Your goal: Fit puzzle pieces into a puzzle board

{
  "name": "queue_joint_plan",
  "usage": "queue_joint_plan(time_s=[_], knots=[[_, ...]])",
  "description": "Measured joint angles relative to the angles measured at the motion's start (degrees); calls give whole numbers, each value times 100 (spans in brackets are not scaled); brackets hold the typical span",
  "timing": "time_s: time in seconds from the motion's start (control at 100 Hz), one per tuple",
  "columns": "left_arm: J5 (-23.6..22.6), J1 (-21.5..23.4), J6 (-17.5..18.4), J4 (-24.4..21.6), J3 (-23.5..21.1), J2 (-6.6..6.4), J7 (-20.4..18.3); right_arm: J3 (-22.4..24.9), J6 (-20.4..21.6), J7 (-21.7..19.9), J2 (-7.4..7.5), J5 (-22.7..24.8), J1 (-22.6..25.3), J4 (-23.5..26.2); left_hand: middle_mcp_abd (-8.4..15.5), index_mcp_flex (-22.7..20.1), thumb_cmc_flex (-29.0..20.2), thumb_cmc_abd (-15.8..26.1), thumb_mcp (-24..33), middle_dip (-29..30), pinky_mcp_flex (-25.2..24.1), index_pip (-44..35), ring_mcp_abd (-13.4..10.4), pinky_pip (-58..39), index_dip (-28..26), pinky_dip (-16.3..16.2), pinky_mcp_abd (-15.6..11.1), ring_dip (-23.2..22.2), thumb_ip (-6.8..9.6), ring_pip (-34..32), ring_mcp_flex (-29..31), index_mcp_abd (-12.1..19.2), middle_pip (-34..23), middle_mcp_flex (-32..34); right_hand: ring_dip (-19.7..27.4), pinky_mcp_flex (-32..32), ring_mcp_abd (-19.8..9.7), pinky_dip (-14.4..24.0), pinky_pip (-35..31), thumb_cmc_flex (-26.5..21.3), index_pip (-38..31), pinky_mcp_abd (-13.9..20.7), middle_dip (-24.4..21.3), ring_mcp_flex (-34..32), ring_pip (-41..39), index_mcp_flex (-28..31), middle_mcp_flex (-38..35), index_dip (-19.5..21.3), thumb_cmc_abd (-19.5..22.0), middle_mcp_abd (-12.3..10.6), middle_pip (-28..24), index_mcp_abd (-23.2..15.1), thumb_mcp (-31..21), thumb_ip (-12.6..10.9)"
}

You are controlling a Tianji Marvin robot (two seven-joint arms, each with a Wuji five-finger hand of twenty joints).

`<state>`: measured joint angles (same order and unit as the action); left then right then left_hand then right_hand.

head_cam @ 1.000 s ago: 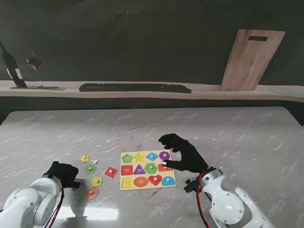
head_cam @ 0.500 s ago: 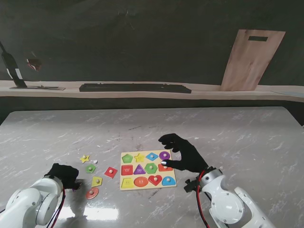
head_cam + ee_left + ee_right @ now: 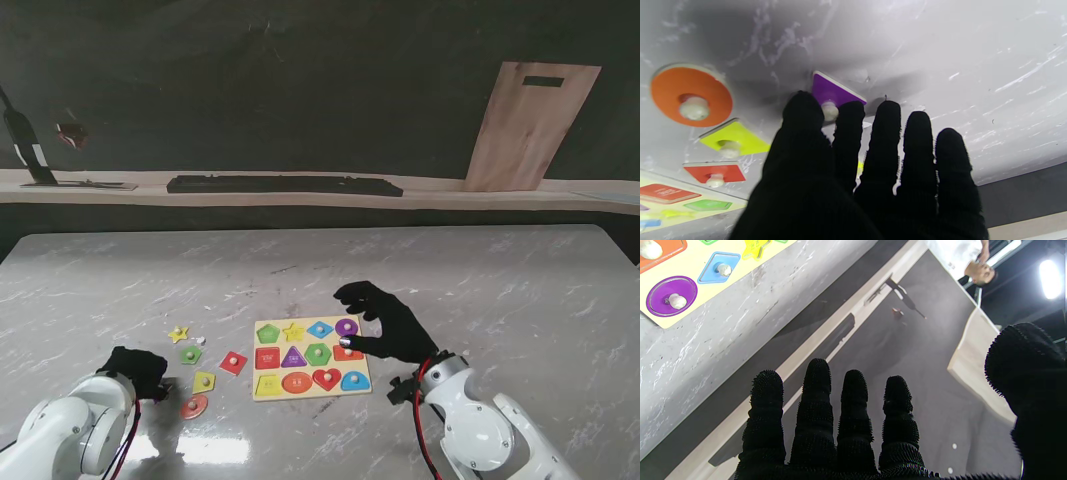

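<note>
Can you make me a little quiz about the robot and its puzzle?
1. True or false: the right robot hand is holding a puzzle piece.
2. Which piece's knob sits between the left robot hand's thumb and finger? A orange, B purple, C blue.
3. Fill in: left of the puzzle board, the round loose piece nearest to me is ___.

Key: 1 false, its fingers are spread and empty. 2 B, the purple piece. 3 orange.

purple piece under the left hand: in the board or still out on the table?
Out. The purple piece lies on the bare marble table, off the puzzle board; the left hand has thumb and forefinger at its knob.
</note>
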<state>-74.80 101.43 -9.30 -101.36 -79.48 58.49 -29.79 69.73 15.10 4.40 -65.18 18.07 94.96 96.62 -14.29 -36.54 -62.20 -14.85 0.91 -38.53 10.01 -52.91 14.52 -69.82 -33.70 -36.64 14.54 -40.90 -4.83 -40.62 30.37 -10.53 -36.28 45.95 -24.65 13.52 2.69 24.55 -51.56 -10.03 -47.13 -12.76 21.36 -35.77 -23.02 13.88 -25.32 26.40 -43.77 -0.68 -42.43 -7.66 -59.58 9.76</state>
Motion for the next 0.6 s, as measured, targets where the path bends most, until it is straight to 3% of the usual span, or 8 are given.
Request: queue_joint_plan(time_s=[0.6], knots=[[73, -104, -85, 108, 128, -8, 75, 0, -30, 8, -3, -1, -4, -8, 61, -87, -424, 144, -235, -25, 81, -466, 0, -44, 121, -68, 0, 0, -9, -140, 59, 0, -183, 197, -2, 0, 0, 9, 0, -1, 0, -51, 0, 0, -2, 3, 0, 13, 57, 0, 0, -83, 55, -1]])
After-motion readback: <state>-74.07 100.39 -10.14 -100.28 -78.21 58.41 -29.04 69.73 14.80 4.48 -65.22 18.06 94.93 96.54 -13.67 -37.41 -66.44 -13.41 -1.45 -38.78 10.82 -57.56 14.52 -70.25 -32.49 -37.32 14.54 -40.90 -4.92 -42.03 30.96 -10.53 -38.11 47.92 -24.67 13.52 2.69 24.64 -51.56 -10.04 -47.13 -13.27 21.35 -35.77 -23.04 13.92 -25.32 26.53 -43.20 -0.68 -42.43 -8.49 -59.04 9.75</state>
